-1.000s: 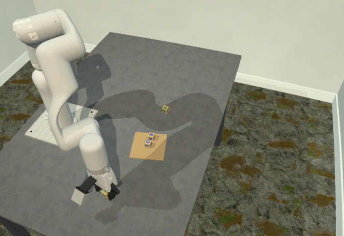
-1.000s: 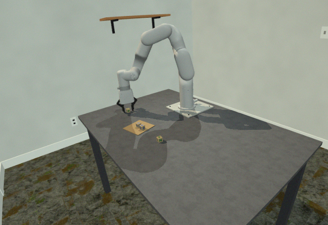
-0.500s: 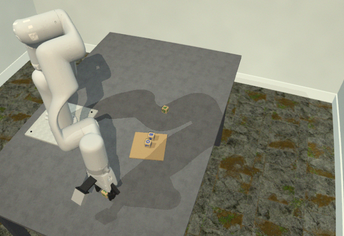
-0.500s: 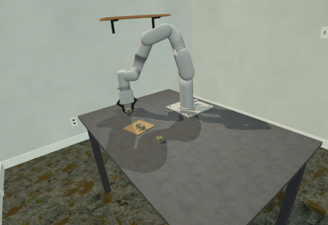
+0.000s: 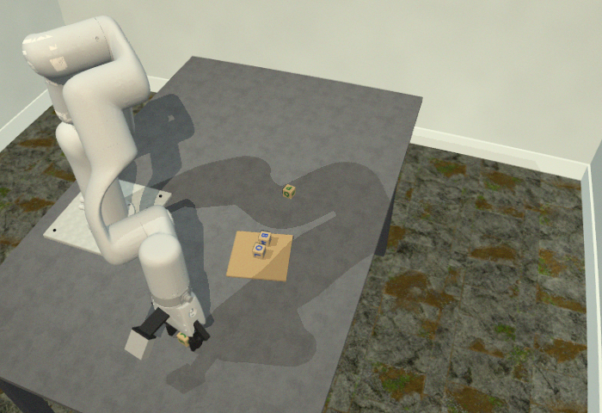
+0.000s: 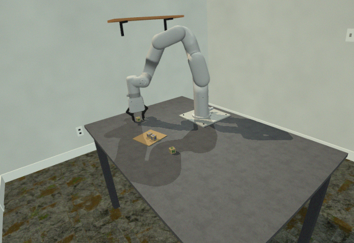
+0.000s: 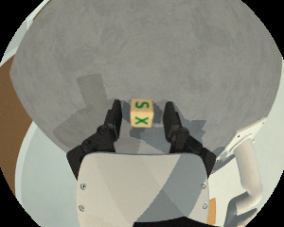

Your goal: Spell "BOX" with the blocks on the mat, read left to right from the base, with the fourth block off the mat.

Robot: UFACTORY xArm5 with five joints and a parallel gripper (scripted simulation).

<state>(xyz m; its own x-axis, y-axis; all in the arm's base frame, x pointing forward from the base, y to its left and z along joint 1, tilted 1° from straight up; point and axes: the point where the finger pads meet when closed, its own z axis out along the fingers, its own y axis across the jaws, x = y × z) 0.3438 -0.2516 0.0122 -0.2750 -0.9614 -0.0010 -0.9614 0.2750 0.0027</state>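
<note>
My gripper is open, low over the table. Its fingers stand on either side of a wooden block, with a gap at each side in the wrist view; two of its faces show green S and X. The tan mat lies flat and bears two blue-lettered blocks. The B block stands left of the O block as seen from the base, close together. A green-lettered block with an N side stands off the mat.
The robot's base plate is at the back of the table. The arm's shadow falls across the mat and the green-lettered block there. A wall shelf hangs behind the arm.
</note>
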